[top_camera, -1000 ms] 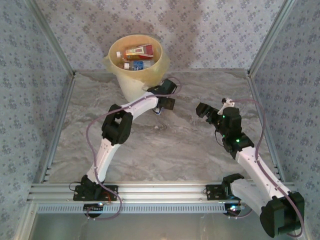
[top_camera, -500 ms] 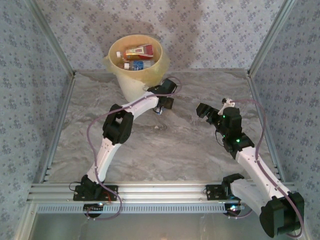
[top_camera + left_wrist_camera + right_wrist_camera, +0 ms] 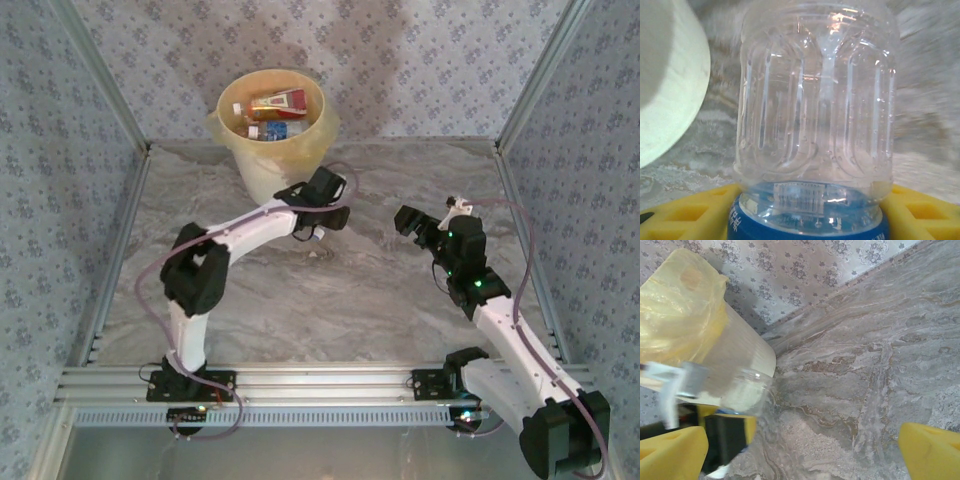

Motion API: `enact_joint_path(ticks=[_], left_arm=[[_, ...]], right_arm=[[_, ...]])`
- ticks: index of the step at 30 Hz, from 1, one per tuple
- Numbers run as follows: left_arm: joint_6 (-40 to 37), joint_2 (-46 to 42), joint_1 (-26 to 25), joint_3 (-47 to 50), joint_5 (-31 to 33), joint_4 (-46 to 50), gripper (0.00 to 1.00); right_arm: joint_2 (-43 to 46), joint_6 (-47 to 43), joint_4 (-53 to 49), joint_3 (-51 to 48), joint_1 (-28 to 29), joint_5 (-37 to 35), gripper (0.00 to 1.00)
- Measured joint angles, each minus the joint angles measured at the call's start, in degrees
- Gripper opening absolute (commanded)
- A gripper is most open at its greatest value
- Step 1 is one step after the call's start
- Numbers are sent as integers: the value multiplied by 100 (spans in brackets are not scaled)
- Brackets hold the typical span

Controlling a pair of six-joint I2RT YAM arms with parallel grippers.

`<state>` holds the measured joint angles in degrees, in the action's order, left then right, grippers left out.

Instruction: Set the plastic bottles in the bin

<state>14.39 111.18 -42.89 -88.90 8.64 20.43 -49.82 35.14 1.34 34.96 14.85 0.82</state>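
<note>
The left gripper (image 3: 810, 220), its yellow pads (image 3: 685, 220) cut off at the bottom edge, clamps a clear blue-labelled bottle (image 3: 815, 100) that blocks mid-frame. The bin (image 3: 665, 100) blurs past at upper left. The right gripper (image 3: 802, 445) gapes empty along the lower edge, with bottle and bin at its left.

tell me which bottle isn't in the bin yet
The clear blue-labelled bottle, gripped between the left gripper's yellow fingers beside the bin. The other bottles, with red and blue labels, already lie inside the bin.
</note>
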Motion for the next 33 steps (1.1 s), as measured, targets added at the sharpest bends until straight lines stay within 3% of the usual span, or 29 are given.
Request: enact_joint_path(ticks=[4,10,25,33], left_arm=[[-48,-997,-72,302,-166,-535,58],[-195,-1814,107,264,-247,-1128,57],[-616,-2020,1043,-269,-330,-2002,56],[-970,-1620,1613,-1322,-332,-2004,56]], right_arm=[[9,0,7,0,-22,0,100],[31,0,11,0,-26,2,100],[540,-352,553,-33,-26,446,100],[570,-411,586,-33,-26,503,100]])
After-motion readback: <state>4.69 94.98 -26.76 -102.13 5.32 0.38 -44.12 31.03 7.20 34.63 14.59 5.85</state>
